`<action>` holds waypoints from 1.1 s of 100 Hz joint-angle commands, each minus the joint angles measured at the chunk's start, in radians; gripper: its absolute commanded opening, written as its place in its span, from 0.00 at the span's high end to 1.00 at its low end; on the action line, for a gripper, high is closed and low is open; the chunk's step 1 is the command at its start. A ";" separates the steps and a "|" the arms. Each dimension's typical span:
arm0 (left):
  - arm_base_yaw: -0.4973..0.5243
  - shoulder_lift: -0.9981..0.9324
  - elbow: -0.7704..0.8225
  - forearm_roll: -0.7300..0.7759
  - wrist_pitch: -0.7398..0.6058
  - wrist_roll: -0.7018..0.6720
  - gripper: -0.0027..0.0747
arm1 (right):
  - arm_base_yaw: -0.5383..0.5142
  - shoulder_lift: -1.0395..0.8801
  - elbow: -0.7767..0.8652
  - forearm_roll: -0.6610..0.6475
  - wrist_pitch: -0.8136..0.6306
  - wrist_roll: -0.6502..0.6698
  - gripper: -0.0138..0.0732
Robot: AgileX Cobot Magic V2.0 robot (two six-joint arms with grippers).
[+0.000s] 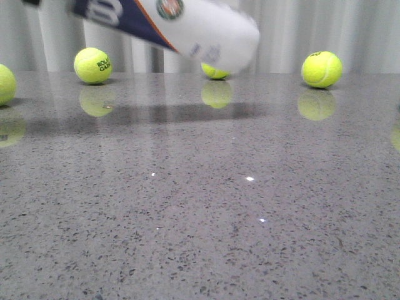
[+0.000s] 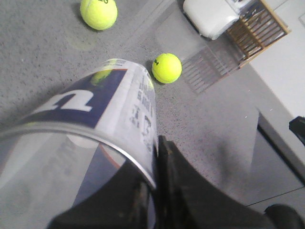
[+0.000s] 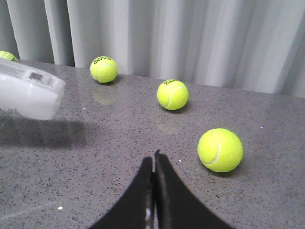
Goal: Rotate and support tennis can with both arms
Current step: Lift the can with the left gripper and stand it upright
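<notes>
the tennis can, a smooth clear-plastic tube with a navy-and-white label and metal rim, hangs above the glossy speckled grey table, its long axis slanting down toward the right. the left gripper clamps its rim end. the right gripper, fingers pressed together on nothing, points over the table among fuzzy tennis balls.

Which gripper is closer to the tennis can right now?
Left. The left gripper is clamped on the tennis can at its metal-rimmed end, holding it off the table. The right gripper is shut and empty, well above the table, apart from the can's white end.
</notes>
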 commanded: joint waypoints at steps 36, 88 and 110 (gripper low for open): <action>0.009 -0.344 -0.314 0.593 0.095 -0.352 0.99 | -0.006 0.005 -0.026 0.004 -0.086 0.001 0.92; -0.141 -0.455 -0.223 1.068 0.095 -0.657 0.99 | -0.006 0.005 -0.026 0.004 -0.084 0.001 0.92; -0.186 -0.494 -0.093 1.138 0.095 -0.712 0.99 | -0.006 0.005 -0.026 0.004 -0.082 0.001 0.92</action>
